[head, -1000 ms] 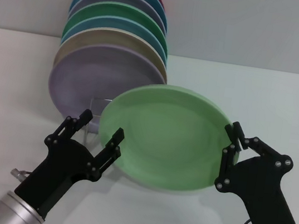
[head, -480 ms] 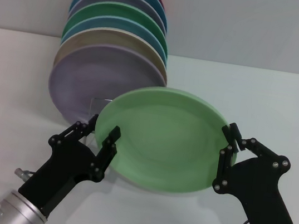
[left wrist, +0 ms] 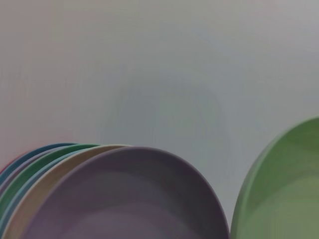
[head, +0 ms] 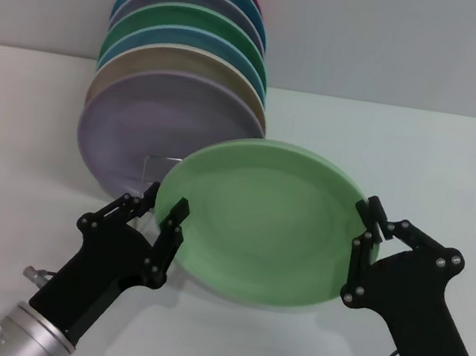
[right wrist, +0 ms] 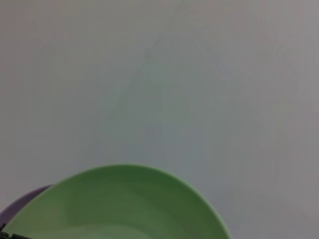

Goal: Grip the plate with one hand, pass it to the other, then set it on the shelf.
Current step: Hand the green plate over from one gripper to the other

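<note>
While the plate (head: 263,222) hangs tilted in mid-air before the shelf (head: 151,174), pinched at one rim by the right gripper (head: 371,223), the left gripper (head: 159,213) is closing its fingers at the opposite rim. I judge the handover imminent; neither side has let go.

Black angular left hand (head: 154,212), right hand (head: 372,225), silver screws, metal wrists

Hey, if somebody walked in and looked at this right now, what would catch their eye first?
The light green plate held up in the middle, the right gripper shut on its edge and the left gripper open at the opposite edge. Behind it, to the left, a row of colorful plates stands upright in the wire shelf.
</note>
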Controlling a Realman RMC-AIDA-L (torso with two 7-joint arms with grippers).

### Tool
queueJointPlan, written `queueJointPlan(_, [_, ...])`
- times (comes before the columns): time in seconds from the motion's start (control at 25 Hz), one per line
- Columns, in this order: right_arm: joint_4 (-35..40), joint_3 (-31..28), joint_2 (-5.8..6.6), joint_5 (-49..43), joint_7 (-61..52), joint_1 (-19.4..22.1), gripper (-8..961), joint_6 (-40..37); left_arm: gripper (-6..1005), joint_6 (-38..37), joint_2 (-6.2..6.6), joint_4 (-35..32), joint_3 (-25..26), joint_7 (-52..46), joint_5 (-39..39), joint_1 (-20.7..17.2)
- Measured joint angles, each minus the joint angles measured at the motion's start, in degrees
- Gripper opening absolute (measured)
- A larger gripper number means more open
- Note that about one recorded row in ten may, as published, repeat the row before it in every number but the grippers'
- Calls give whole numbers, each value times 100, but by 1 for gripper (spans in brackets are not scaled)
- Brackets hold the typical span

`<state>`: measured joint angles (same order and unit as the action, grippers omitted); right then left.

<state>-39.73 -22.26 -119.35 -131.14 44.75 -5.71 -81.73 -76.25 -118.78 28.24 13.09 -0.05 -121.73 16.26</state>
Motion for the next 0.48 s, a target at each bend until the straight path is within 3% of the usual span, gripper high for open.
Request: queueJointPlan(0.48, [1,2,9,0,2,-20,16,0,236,-5,-5,-4,45,14,1,0])
